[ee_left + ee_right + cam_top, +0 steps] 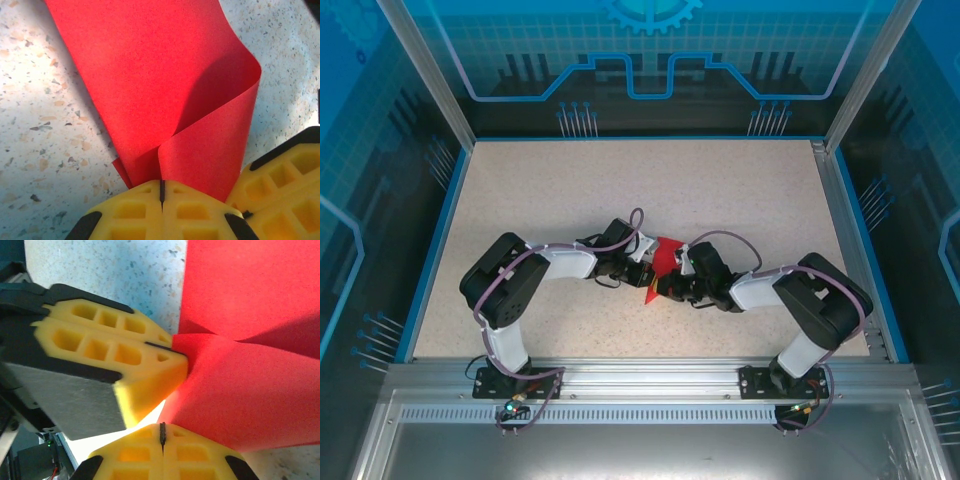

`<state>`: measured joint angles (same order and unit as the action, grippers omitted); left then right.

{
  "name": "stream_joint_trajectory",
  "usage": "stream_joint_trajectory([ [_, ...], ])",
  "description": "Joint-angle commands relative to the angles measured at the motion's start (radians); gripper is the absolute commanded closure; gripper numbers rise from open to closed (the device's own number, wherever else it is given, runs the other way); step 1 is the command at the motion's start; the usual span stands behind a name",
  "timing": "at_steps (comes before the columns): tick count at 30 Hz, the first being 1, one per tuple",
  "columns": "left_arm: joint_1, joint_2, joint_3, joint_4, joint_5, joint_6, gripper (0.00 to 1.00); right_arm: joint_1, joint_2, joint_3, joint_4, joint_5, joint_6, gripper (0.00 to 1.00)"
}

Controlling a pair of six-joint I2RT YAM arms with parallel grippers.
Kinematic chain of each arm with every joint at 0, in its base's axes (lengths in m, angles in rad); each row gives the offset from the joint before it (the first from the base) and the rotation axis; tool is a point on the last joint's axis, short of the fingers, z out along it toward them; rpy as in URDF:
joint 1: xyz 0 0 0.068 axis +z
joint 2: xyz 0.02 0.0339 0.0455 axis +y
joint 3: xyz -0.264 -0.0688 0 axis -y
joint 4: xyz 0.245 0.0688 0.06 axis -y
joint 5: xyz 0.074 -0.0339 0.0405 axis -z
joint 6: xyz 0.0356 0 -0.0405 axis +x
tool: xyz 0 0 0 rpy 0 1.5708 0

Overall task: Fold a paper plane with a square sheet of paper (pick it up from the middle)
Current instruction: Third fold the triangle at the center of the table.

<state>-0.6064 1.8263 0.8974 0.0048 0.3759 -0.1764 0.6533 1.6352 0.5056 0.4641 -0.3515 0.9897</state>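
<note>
Square sheet of paper [665,258]: bright red, lying near the middle of the table, between my two grippers.
Table [570,190]: pale speckled top; in both wrist views I see it bare around the sheet.
Left arm [510,285]: bent at the elbow, reaching in toward the centre from its base.
Right arm [820,300]: bent the same way from the other side, so the two wrists almost meet.
Sheet shape: in the left wrist view the paper [165,75] lies flat farther out, while its near part curls up and over in a loose roll. From the right wrist it [250,300] shows two raised flaps meeting at a crease.
Left gripper [161,192]: yellow fingers pressed together, pinching the curled near edge. I also see its tip [167,347] nipping the sheet from the right wrist.
Right gripper [161,432]: fingers pressed together, tips touching the lower flap; I cannot tell whether paper is caught between them. It sits just beside the left one [285,185].
</note>
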Motion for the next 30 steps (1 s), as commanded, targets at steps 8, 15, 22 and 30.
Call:
stream_joint_trajectory([
  [8,0.000,0.049,0.006,-0.081,-0.008,0.042,1.00,-0.016,0.060,-0.053,0.050,-0.002,0.006,1.00],
  [15,0.000,0.048,0.009,-0.088,-0.006,0.042,1.00,-0.048,-0.097,-0.014,-0.065,-0.011,-0.042,1.00],
  [22,0.000,0.049,0.008,-0.088,-0.003,0.041,1.00,-0.119,-0.064,-0.011,-0.055,-0.047,-0.068,1.00],
  [30,0.000,0.047,0.002,-0.086,-0.003,0.041,1.00,-0.140,0.001,-0.023,-0.086,-0.004,-0.094,1.00],
])
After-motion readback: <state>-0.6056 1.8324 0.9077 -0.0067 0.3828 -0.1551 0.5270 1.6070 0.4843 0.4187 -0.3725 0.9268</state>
